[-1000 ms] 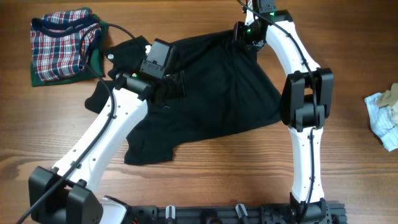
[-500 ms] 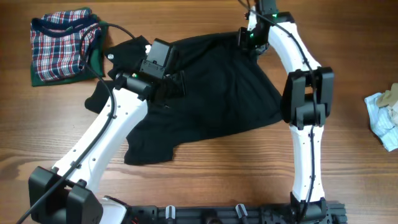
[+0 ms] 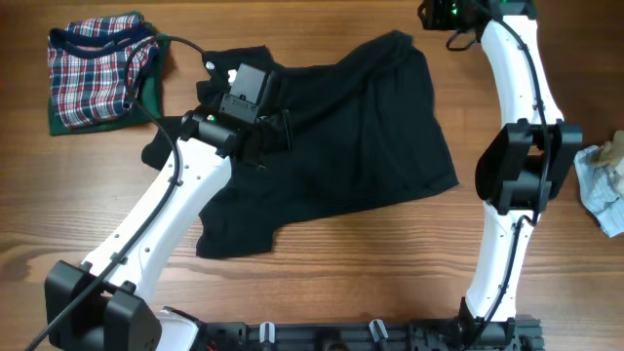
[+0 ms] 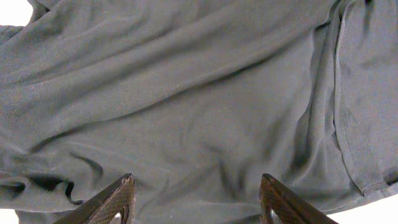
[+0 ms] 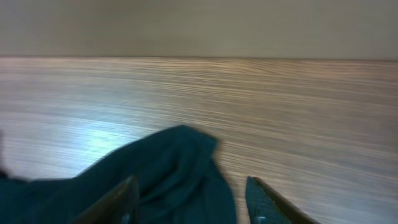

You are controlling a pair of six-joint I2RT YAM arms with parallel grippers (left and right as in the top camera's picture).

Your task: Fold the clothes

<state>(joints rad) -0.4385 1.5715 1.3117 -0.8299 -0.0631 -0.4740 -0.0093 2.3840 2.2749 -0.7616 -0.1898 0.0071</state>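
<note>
While the black shirt (image 3: 341, 136) lies spread and rumpled across the upper middle of the wooden table (image 3: 351, 283), the left gripper (image 4: 196, 199) hangs over its left part. Its fingers are spread wide. In the left wrist view creased fabric fills the frame and nothing is pinched between the tips.

The right gripper (image 5: 189, 199) sits at the top right of the overhead frame, off the shirt and just beyond its upper right corner. Its wrist view is blurred, yet the fingers show apart, and that corner lies loose on the wood at lower left.

A plaid garment (image 3: 97, 73) rests in the upper left, well apart from a pale cloth (image 3: 604, 185) at the right edge.
</note>
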